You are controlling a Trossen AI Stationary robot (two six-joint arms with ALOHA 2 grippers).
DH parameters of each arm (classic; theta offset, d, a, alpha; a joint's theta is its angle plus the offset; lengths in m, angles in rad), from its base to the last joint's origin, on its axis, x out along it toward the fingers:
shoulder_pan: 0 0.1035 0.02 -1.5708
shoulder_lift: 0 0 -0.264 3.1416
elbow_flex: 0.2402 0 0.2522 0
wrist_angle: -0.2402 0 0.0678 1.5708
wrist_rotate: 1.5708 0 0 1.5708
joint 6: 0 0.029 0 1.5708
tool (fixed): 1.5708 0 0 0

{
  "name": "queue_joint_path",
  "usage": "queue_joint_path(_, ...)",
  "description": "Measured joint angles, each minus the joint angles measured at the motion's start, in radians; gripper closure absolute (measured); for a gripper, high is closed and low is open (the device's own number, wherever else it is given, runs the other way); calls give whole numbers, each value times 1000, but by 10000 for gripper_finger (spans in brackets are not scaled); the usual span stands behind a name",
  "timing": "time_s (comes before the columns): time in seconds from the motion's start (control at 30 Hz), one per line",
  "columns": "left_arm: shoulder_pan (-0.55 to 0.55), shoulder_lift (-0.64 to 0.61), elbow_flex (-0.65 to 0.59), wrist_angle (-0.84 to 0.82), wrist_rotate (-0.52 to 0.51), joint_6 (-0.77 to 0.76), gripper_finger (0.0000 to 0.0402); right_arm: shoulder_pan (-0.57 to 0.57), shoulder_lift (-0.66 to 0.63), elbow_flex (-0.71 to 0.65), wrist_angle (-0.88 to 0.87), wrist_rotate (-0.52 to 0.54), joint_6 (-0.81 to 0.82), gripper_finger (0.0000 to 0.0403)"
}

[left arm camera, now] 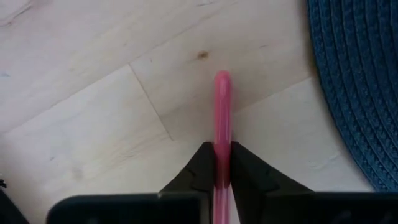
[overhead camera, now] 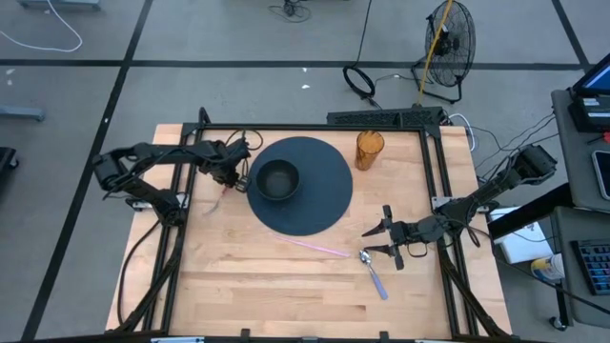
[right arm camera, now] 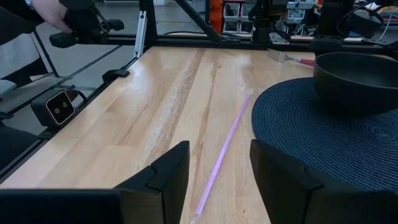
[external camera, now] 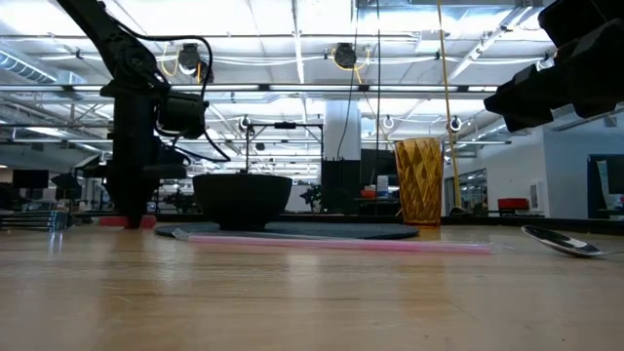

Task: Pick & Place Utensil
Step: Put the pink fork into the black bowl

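My left gripper (overhead camera: 227, 176) points down at the table just left of the round dark blue placemat (overhead camera: 324, 205) and is shut on a pink-handled utensil (left arm camera: 222, 99). The right wrist view shows it far off as a fork (right arm camera: 292, 59). A black bowl (overhead camera: 277, 178) stands on the placemat. My right gripper (overhead camera: 379, 240) is open, level above the table near the right edge. A metal spoon (overhead camera: 372, 272) lies just in front of it, and a long thin pink stick (overhead camera: 315, 246) lies between its fingers' line and the placemat. My left gripper pinches the utensil's pink handle (left arm camera: 221, 140) between its two fingers (left arm camera: 202, 165), a short way back from the rounded free end (left arm camera: 222, 78). The fingers come from above, pointing down, across the handle. In the low view the handle (external camera: 136, 221) sits at table level.
An amber ribbed cup (overhead camera: 370, 150) stands at the placemat's far right. Bare wood lies along the near side of the table (overhead camera: 286, 295). Black frame rails run along the table's left, right and far edges. A person's hand shows beyond the table in the right wrist view.
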Motion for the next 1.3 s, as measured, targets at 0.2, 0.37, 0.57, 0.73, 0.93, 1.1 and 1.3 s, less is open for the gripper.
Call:
queue_joint_path(0.2,3,-55,-5,1,-71,24,374,0,0,0,0,0,0,239)
queue_joint_path(0.37,1,-104,-4,-2,-113,24,374,0,0,0,0,0,4,239)
queue_joint_path(0.57,-6,-170,-2,0,-160,24,373,0,0,0,9,0,4,239)
queue_joint_path(0.73,-26,-254,-1,16,-199,33,373,0,0,0,11,2,3,239)
queue_joint_path(0.93,-63,-388,-1,89,-214,56,371,-1,0,0,27,3,-4,239)
queue_joint_path(1.1,-110,-501,1,182,-215,105,373,-1,0,0,28,4,-4,239)
queue_joint_path(1.3,-188,-591,1,312,-220,203,371,-2,0,0,31,7,-9,239)
